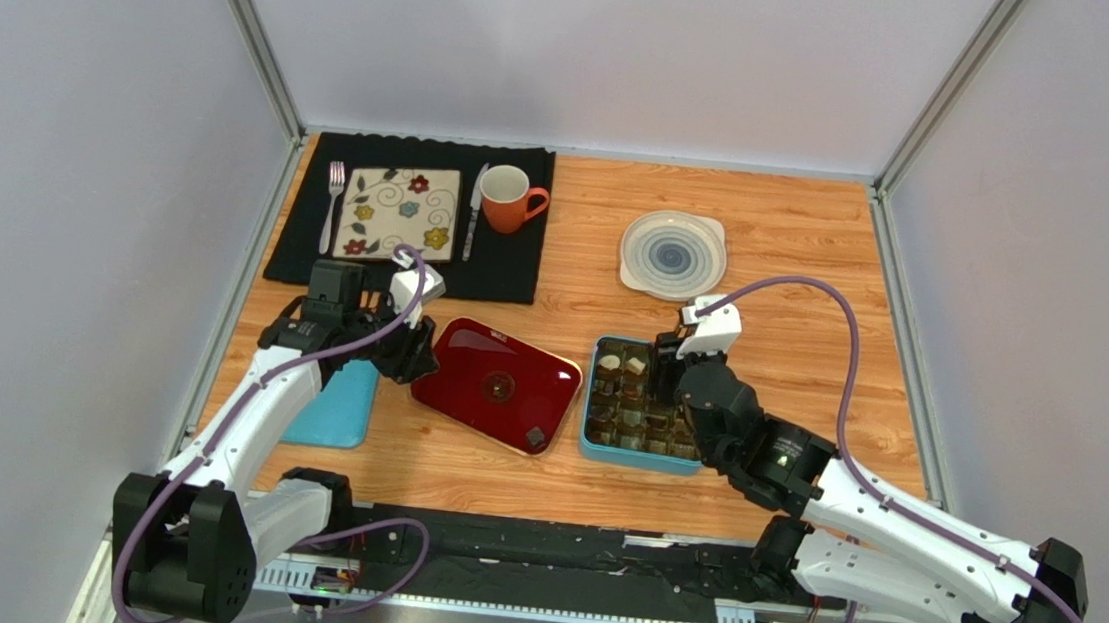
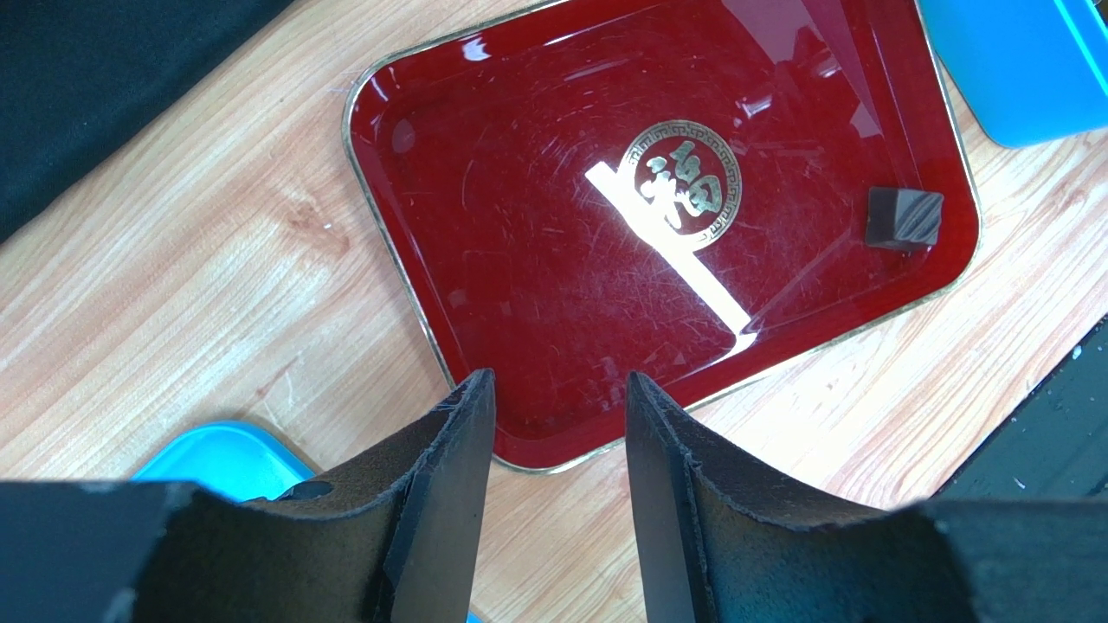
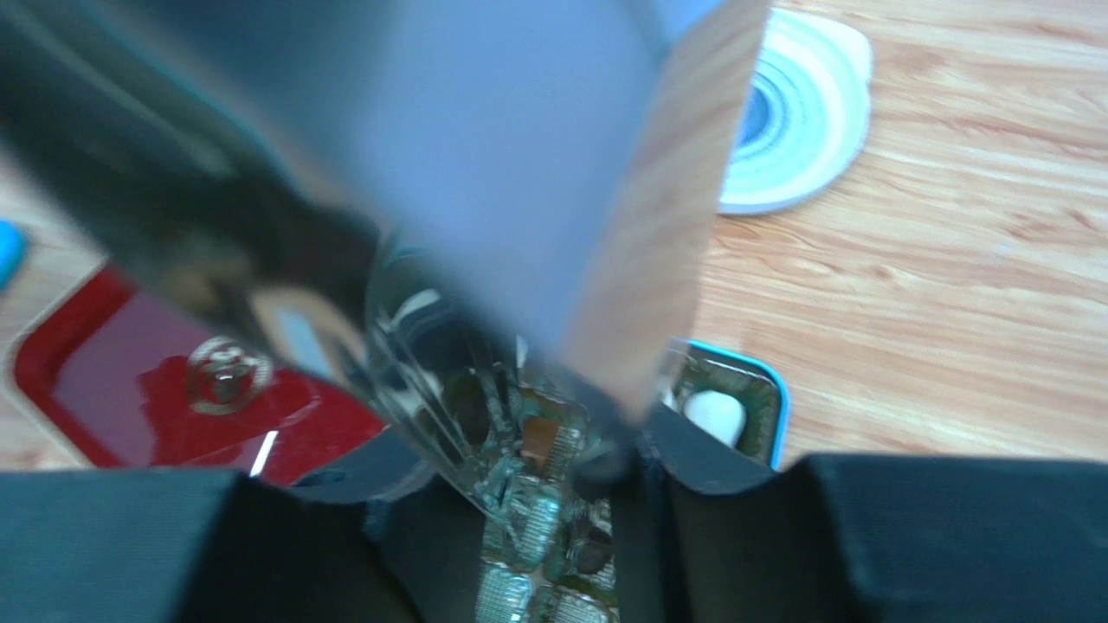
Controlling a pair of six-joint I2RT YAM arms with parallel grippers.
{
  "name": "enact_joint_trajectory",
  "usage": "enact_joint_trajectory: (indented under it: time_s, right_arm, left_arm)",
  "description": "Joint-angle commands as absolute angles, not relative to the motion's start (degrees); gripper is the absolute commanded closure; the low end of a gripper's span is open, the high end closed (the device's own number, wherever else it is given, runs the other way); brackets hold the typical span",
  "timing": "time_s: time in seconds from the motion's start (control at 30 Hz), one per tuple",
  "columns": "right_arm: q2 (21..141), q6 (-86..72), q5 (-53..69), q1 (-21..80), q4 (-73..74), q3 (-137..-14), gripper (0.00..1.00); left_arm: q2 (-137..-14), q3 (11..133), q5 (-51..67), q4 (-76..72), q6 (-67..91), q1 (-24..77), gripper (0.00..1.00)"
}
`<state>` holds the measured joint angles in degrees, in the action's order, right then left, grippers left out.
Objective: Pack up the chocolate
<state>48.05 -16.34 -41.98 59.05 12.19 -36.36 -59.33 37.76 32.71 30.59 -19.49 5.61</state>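
Note:
The teal box (image 1: 590, 438) with a brown gridded insert sits right of centre and holds several chocolates, white ones (image 1: 633, 364) at its far end. My right gripper (image 1: 656, 381) hangs well above that box. In the right wrist view this gripper (image 3: 533, 483) is open, and a dark round chocolate (image 3: 598, 470) lies by its right finger over the insert. A white chocolate (image 3: 714, 413) fills a corner cell. One dark square chocolate (image 2: 903, 217) is left on the red tray (image 2: 429, 195). My left gripper (image 2: 559, 405) is open and empty at the tray's edge.
A teal lid (image 1: 334, 401) lies left of the red tray (image 1: 474, 357). At the back left a black mat (image 1: 512, 263) carries a flowered plate (image 1: 399, 214), a fork, a knife and an orange mug (image 1: 507, 198). A white round dish (image 1: 671, 253) sits behind the box.

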Motion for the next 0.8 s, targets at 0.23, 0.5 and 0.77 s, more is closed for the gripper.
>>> enact_joint_trajectory:
  time_s: [0.23, 0.5, 0.77]
  right_arm:
    - [51.49, -10.99, -33.92, 67.57, 2.29, -42.53, 0.67]
    - [64.15, -10.55, -31.65, 71.80, -6.94, -46.05, 0.66]
    - [73.99, -10.46, -29.01, 71.98, -13.62, -47.55, 0.65]
  left_arm:
    - [-59.15, 37.88, 33.48, 30.41, -19.87, 5.45, 0.50]
    - [-58.63, 38.23, 32.70, 31.38, -20.56, 5.36, 0.50]
    - [-58.36, 38.14, 32.61, 31.73, -20.83, 5.36, 0.51]
